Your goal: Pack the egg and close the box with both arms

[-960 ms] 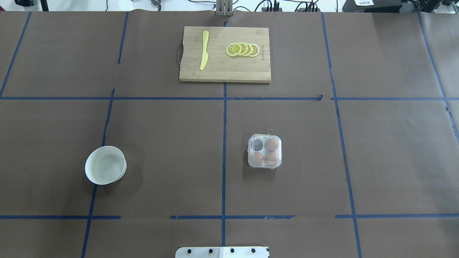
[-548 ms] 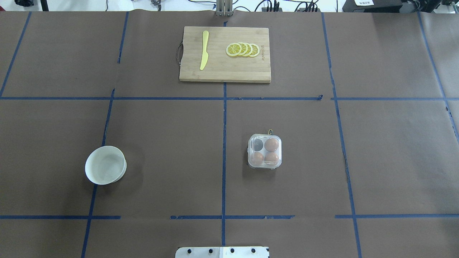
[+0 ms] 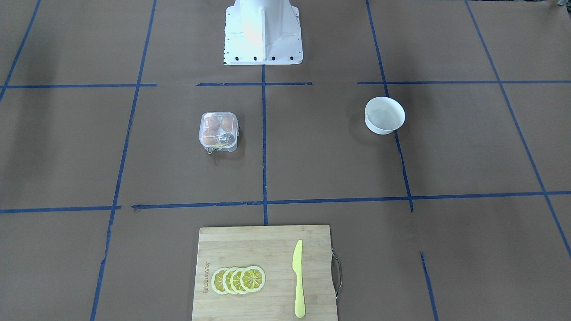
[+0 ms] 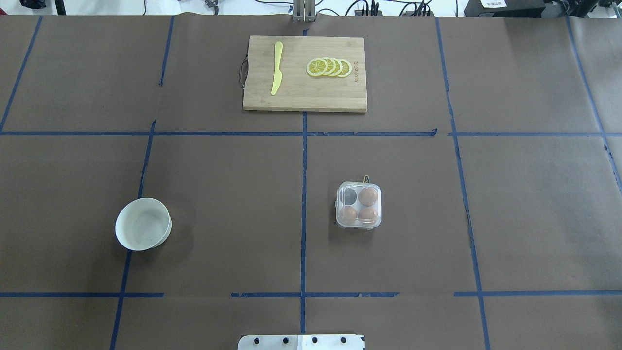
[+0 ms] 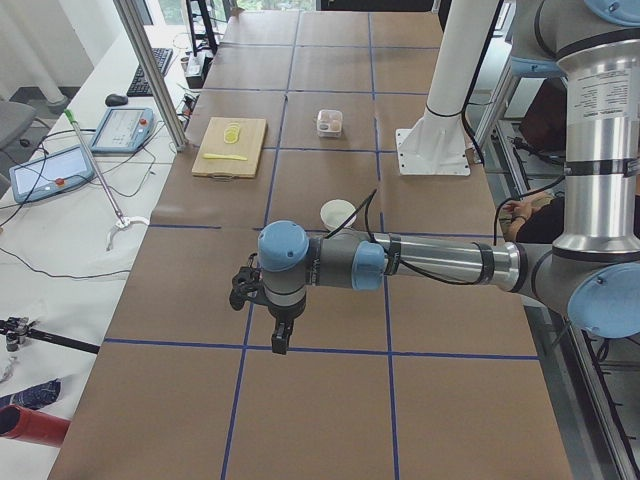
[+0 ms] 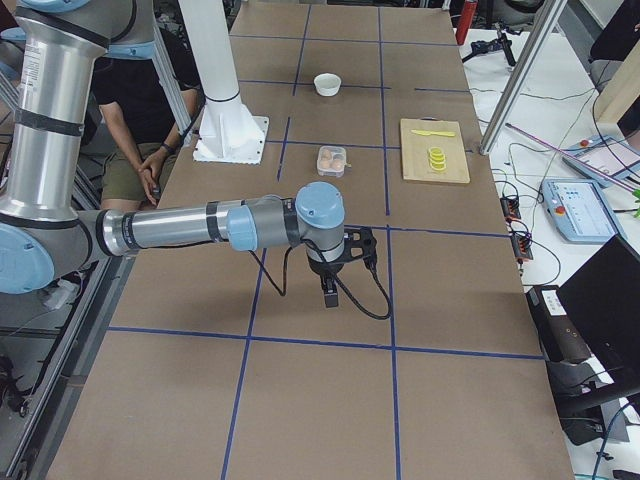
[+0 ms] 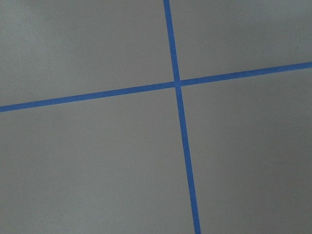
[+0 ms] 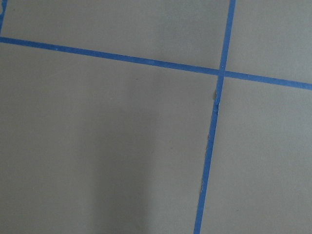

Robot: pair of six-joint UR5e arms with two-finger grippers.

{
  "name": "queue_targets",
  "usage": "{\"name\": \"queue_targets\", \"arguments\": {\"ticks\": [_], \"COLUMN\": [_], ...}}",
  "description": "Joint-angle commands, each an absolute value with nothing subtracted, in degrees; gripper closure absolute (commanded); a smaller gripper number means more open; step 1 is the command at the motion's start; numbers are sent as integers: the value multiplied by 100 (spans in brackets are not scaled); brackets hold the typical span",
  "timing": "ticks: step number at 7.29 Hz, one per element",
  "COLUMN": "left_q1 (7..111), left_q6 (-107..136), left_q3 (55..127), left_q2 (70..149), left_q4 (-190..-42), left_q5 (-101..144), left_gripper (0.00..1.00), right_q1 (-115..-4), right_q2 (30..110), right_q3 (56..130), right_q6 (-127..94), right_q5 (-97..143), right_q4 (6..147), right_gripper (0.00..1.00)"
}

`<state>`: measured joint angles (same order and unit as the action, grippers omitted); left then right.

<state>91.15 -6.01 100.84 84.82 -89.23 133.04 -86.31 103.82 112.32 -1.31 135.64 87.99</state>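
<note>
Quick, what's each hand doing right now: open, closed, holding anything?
Left hand: holding nothing; open or closed cannot be told, as it shows only in a far side view.
Right hand: also holding nothing; open or closed cannot be told, as it also shows only in a side view.

The left arm [image 5: 440, 262] comes down in an upright column to a blue-capped elbow. There it folds, so the forearm runs level out over the desk [image 5: 330, 400]. Its wrist [image 5: 283, 248], also capped in light blue, turns the left hand [image 5: 278, 342] straight down, with the fingers hanging clear of the surface beneath them. The right arm [image 6: 170, 228] stands in much the same pose, with an upright upper section, a level forearm and a blue-capped wrist [image 6: 320, 208]. The right hand [image 6: 330, 296] points down below that wrist, and a black cable [image 6: 366, 300] loops just beside it. From where I stand I cannot tell whether either hand's fingers are parted or closed.
</note>
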Motion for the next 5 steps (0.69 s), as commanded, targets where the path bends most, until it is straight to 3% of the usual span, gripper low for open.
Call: {"name": "queue_targets", "arguments": {"ticks": [1,5], "left_q1": [9114,9053], "left_q6": [-580,-598], "left_q3": [10099,10028], "left_q2": [8499,8552], "left_q4": [-9113,-9114], "left_q5": [13254,13245], "left_gripper": [0,0], "right_q1": [-8631,-8631], "right_q2": [10389,10389], "right_q3": [11241,11267], "right_q6": [-132,-132], "right_q5": [13614,13667], "right_q4": [8798,8780], "right_gripper": [0,0]}}
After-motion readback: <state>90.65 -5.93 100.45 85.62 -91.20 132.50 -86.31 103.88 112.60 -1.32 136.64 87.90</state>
